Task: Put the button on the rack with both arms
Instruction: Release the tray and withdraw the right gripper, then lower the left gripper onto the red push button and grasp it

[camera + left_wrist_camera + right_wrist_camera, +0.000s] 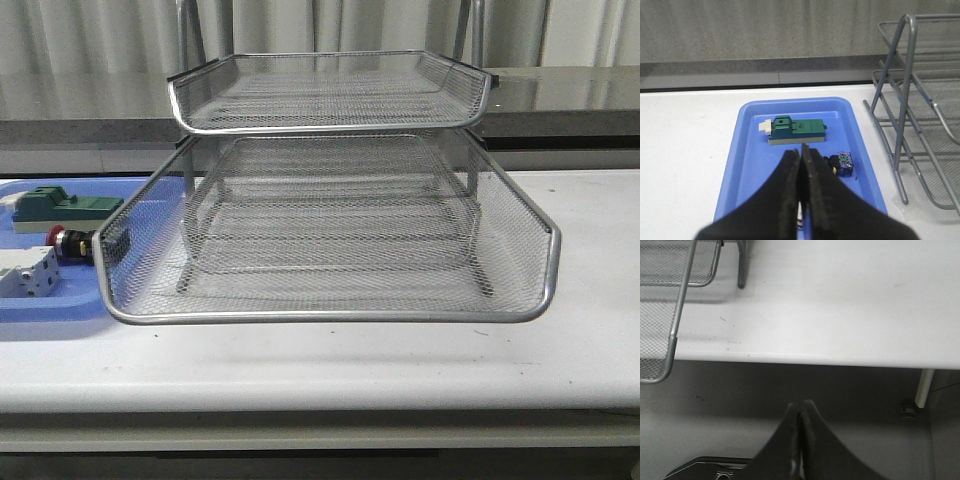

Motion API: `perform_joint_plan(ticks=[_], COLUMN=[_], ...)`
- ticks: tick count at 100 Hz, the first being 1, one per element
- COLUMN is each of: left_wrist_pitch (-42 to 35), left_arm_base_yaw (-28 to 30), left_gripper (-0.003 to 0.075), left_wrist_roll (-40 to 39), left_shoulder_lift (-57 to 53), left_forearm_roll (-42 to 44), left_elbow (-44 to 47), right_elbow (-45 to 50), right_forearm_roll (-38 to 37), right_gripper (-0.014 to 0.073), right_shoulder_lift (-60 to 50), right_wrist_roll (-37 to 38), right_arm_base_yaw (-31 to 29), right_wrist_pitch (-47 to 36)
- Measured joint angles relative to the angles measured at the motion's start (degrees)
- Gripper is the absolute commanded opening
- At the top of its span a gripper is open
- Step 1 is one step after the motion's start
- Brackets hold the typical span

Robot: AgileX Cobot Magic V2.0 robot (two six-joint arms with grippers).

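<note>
Front view: silver wire-mesh rack (330, 240); red-capped button (72, 243) in glossy blue tray (30, 310); both tools out of frame.

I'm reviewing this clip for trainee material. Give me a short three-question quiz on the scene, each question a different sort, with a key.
1. True or false: the button already lies on the rack.
2. Multiple choice: the blue tray sits where in the front view? A) left of the rack B) right of the rack C) on the rack's top tier
3. Fill in: the left gripper and right gripper both have their jaws ____.

Key
1. False; it lies in the tray beside the green block.
2. A
3. shut
</note>
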Motion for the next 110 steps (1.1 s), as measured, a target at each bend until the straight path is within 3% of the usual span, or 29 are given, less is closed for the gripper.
perform_joint_plan(ticks=[46,73,80,88,105,107,110], left_wrist_pitch=[16.59,21.01,22.13,23.16,23.52,23.52,23.66], left_arm_base_yaw=[0.00,0.00,0.00,0.00,0.00,0.00,0.00], left_gripper=[-0.0020,-0.0010,0.0049,0.0206,0.0690,0.0724,0.0707], left_wrist_roll=[0.96,4.69,7.08,9.28,10.64,10.64,10.64], left_shoulder_lift=[37.31,49.29,50.34,50.72,50.83,50.83,50.83], left_forearm_roll=[0.37,0.37,0.37,0.37,0.37,0.37,0.37], left_elbow=[-28.28,-38.34,-39.02,-39.35,-39.45,-39.45,-39.45], right_elbow=[0.00,0.00,0.00,0.00,0.00,0.00,0.00], right_forearm_roll=[0.00,0.00,0.00,0.00,0.00,0.00,0.00], right_gripper=[-0.0068,-0.0068,-0.0068,-0.0068,-0.0068,-0.0068,-0.0068], right_shoulder_lift=[0.00,0.00,0.00,0.00,0.00,0.00,0.00], right_wrist_roll=[0.00,0.00,0.00,0.00,0.00,0.00,0.00], right_arm_base_yaw=[0.00,0.00,0.00,0.00,0.00,0.00,0.00], right_wrist_pitch=[0.00,0.00,0.00,0.00,0.00,0.00,0.00])
